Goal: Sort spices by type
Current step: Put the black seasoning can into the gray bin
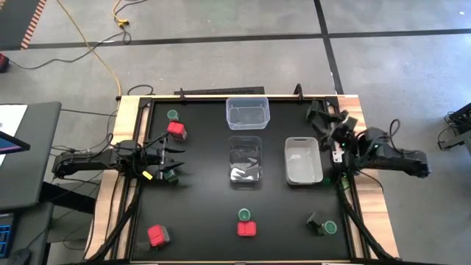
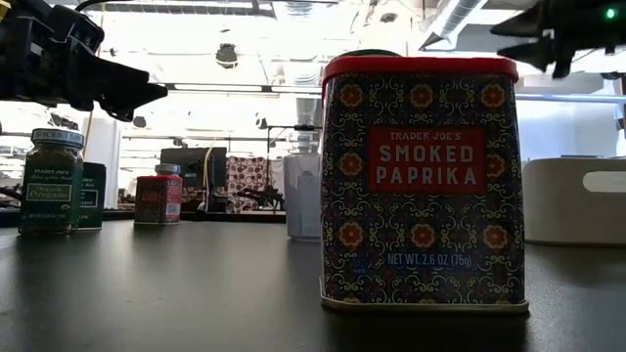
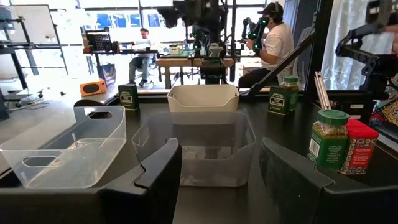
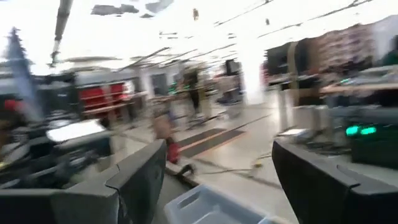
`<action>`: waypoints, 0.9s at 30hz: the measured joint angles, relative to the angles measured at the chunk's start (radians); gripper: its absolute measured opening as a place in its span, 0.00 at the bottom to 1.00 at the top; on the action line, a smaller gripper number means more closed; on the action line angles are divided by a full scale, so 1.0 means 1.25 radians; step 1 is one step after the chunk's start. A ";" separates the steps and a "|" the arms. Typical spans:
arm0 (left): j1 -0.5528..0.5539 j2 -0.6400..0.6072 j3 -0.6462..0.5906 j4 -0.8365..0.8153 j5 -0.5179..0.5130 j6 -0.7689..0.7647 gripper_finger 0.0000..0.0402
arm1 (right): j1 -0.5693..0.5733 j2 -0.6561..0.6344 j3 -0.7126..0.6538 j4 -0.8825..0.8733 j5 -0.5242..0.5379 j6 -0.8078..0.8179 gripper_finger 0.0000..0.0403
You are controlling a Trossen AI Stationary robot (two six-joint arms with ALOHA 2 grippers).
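Closest to the low camera stands a paprika tin (image 2: 421, 181), untouched. Farther left, the left gripper (image 1: 171, 163) hovers half-open and empty, a green-lidded jar (image 1: 171, 177) just beside its tips. At the far right, the right gripper (image 1: 321, 118) waits wide open, holding nothing.

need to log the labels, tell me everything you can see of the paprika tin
The paprika tin is a square tin with a red lid, patterned dark sides and a red panel reading TRADER JOE'S SMOKED PAPRIKA. It stands upright and closed on the black table, touched by nothing else.
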 joint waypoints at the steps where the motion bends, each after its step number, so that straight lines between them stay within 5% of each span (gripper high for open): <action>1: 0.000 0.000 0.000 0.000 0.000 0.000 0.50 | -0.001 0.021 0.025 -0.001 0.015 -0.021 0.80; 10: 0.000 0.000 0.000 0.000 0.000 0.000 0.50 | -0.010 0.300 0.302 -0.108 0.233 -0.109 0.80; 16: 0.000 0.000 0.000 0.000 0.000 0.000 0.50 | -0.091 0.464 0.496 -0.344 0.303 0.074 0.80; 21: 0.000 0.000 0.000 0.000 0.000 0.000 0.50 | -0.210 0.575 0.621 -0.530 0.288 0.249 0.80; 27: 0.000 0.000 0.000 0.000 0.000 0.000 0.50 | -0.399 0.695 0.722 -0.735 0.129 0.391 0.80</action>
